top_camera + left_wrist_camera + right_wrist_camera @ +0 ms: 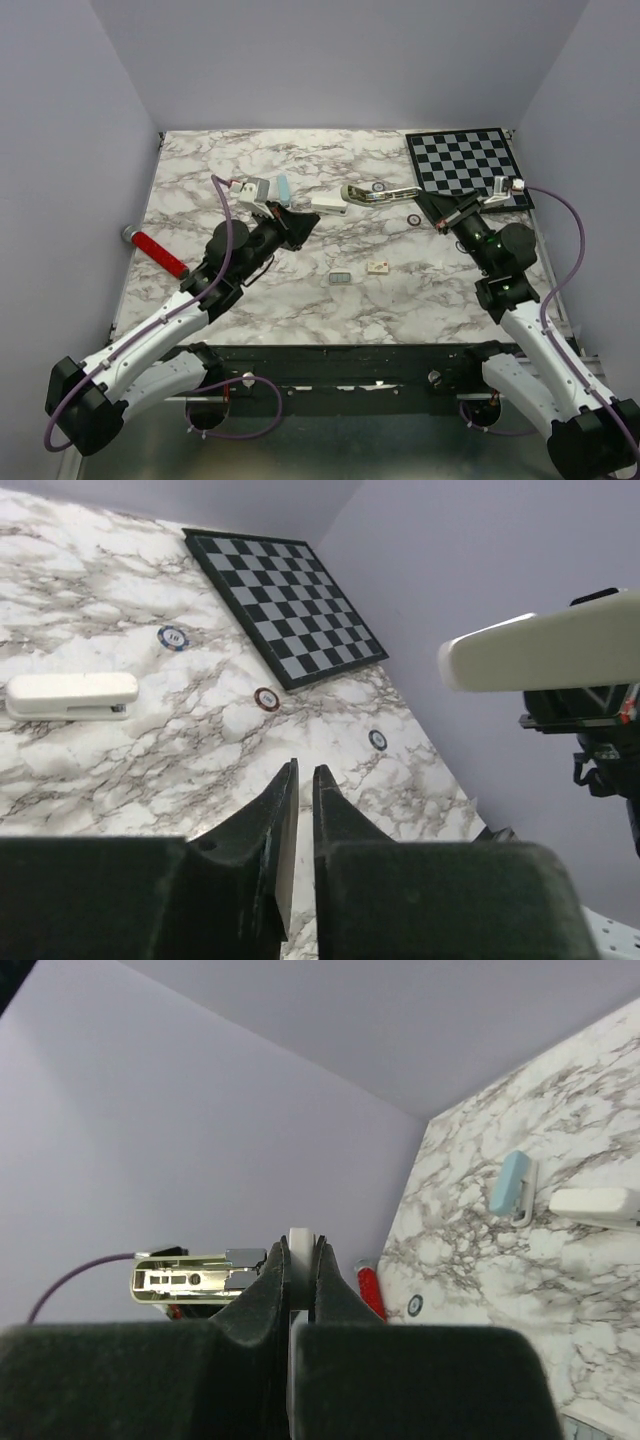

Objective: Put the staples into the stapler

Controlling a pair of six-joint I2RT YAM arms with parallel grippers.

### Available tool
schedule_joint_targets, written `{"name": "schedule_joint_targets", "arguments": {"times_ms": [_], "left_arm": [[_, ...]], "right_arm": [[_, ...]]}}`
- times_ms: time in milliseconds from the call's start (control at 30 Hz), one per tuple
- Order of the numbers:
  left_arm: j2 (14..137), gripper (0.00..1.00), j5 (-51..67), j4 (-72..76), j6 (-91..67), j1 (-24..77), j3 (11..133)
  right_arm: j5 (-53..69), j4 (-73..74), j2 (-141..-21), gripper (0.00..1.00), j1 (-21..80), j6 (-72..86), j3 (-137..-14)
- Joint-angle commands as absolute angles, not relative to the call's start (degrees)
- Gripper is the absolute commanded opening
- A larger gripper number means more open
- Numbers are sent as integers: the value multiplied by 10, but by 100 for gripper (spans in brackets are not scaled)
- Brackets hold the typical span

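Note:
The stapler [378, 194] is held open above the back of the table, its metal magazine [190, 1275] pointing left. My right gripper [436, 210] is shut on its white body [303, 1242]. The stapler's white arm also shows in the left wrist view [540, 650]. The staples [341, 278], a tiny flat grey rectangle, lie on the marble table [250, 160] near the middle front. My left gripper [306, 222] hovers left of the stapler and behind the staples. Its fingers [283, 800] are nearly together with nothing between them.
A larger white oblong block [330, 205] lies just right of the left gripper. A small white box with marks [377, 266] sits right of the staples. A checkerboard [468, 160] is at the back right, a red marker [155, 255] at the left, with poker chips [413, 219] and a light-blue item [283, 187].

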State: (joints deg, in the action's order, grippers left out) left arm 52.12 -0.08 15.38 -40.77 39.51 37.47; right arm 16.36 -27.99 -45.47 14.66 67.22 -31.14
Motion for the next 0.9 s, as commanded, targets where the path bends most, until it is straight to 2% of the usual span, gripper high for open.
{"name": "schedule_joint_targets", "arguments": {"times_ms": [0, 33, 67, 167, 267, 467, 600, 733, 867], "left_arm": [[516, 30, 30, 94, -317, 396, 445], [519, 40, 35, 80, -282, 396, 457], [521, 55, 46, 63, -261, 396, 487], [546, 81, 71, -15, -187, 396, 556], [583, 91, 91, -97, -115, 399, 631], [679, 99, 120, -231, -17, 423, 764], [752, 99, 120, -304, 53, 465, 830], [811, 98, 122, -315, 90, 489, 857], [851, 91, 127, -321, 115, 494, 879]], "right_arm": [[171, -203, -458, 1, 146, 575, -366], [173, -188, -462, 1, 145, 566, -372], [177, -176, -466, 1, 146, 553, -375], [190, -156, -482, 1, 146, 527, -385], [203, -140, -502, 1, 145, 511, -392], [223, -113, -526, 1, 147, 510, -400], [240, -105, -541, 1, 149, 514, -403], [249, -110, -552, 1, 160, 515, -399], [250, -111, -557, 1, 168, 512, -397]]}}
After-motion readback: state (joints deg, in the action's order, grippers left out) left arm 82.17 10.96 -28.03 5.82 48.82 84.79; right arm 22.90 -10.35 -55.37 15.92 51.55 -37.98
